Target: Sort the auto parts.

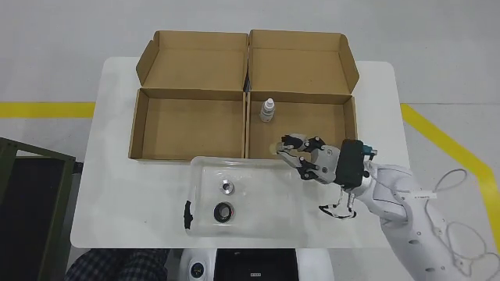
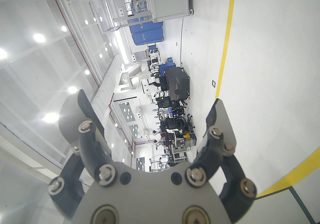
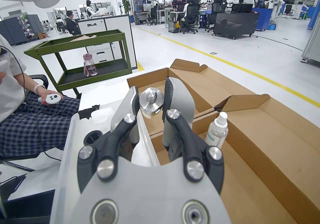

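My right gripper (image 3: 151, 103) is shut on a round silver metal part (image 3: 151, 103), held in the air over the near rim of the right cardboard box (image 1: 301, 125); from above that gripper (image 1: 289, 147) sits at the box's front edge. A clear plastic tray (image 1: 250, 211) at the table's front holds a small silver part (image 1: 226, 186) and a black ring part (image 1: 225, 212). A white spray bottle (image 1: 268, 109) stands in the right box, also seen as the bottle (image 3: 217, 130). My left gripper (image 2: 147, 107) is open, raised and facing the hall.
The left cardboard box (image 1: 187, 129) stands beside the right one, both with lids folded back. A black clip (image 1: 187, 217) hangs on the tray's left end. A green cart (image 3: 82, 60) stands left of the table.
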### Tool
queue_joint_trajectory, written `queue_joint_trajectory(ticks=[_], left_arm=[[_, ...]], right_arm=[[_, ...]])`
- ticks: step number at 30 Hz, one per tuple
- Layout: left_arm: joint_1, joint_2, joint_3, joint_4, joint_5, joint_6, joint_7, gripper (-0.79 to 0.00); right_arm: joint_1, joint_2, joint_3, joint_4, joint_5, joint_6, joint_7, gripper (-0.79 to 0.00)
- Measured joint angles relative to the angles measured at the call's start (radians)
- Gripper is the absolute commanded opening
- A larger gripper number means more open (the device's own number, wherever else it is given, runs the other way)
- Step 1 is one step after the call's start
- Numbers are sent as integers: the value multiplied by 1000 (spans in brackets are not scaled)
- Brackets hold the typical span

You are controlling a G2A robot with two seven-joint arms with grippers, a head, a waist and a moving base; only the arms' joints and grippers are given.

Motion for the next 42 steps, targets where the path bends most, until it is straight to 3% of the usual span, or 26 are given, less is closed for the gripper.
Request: queue_joint_trajectory(ticks=[18, 42], left_arm=[[0, 0, 0, 0, 0, 0, 0, 0], [0, 0, 0, 0, 0, 0, 0, 0]], right_arm=[[158, -26, -106, 177, -134, 172, 142, -785], [346, -67, -209, 435, -181, 287, 235, -785]])
